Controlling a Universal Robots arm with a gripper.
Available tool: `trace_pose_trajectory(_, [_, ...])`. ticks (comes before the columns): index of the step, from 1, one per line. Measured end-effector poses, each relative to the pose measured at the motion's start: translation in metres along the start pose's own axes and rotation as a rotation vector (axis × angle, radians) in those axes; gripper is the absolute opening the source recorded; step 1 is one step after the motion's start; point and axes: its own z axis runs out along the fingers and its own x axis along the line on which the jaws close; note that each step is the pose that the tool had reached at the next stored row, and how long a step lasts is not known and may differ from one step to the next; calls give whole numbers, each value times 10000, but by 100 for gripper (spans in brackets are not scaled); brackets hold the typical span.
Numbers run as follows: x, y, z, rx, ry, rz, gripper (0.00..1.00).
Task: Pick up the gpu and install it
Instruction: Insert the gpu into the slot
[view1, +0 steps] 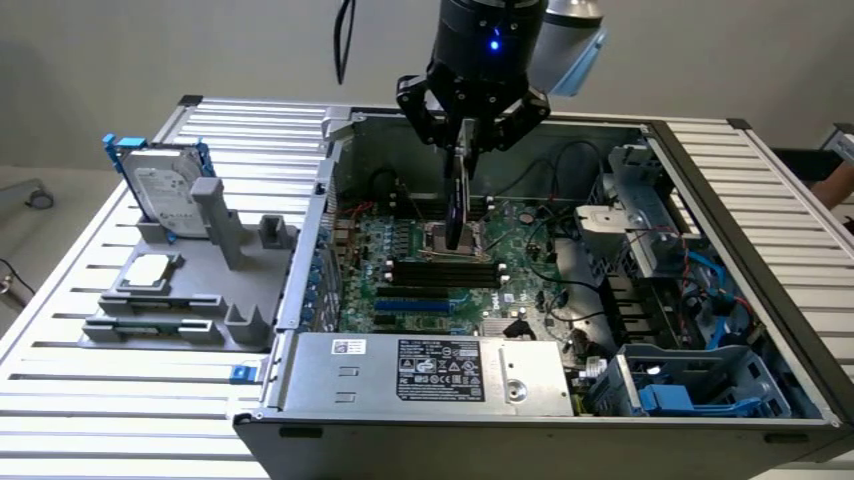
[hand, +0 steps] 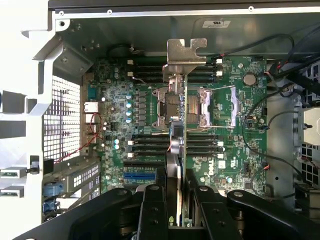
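My gripper (view1: 463, 135) hangs over the open computer case (view1: 334, 150) and is shut on the gpu (view1: 459, 200). The card is held by its top edge and hangs edge-down above the middle of the green motherboard (view1: 441, 270), clear of the board. In the wrist view the gpu (hand: 182, 125) appears edge-on, running away from the gripper (hand: 178, 212). Its silver end bracket (hand: 185, 52) is at the far end, near the case wall. Black fingers (hand: 152, 210) clamp it from both sides. The CPU socket (hand: 192, 107) lies under the card.
A grey fixture tray (view1: 200, 300) outside the case, on the exterior view's left, holds a silver hard drive in a blue frame (view1: 167, 195). Blue slots (view1: 420, 300) and black memory slots (view1: 434, 268) sit on the board. The power supply (view1: 427, 370), cables and drive cage (view1: 667, 230) crowd the case.
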Motion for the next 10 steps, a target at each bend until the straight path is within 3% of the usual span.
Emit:
trace_pose_trajectory(5, [-1, -1, 5, 43, 17, -868, 26])
trace_pose_trajectory(10, [-1, -1, 11, 90, -2, -1788, 26])
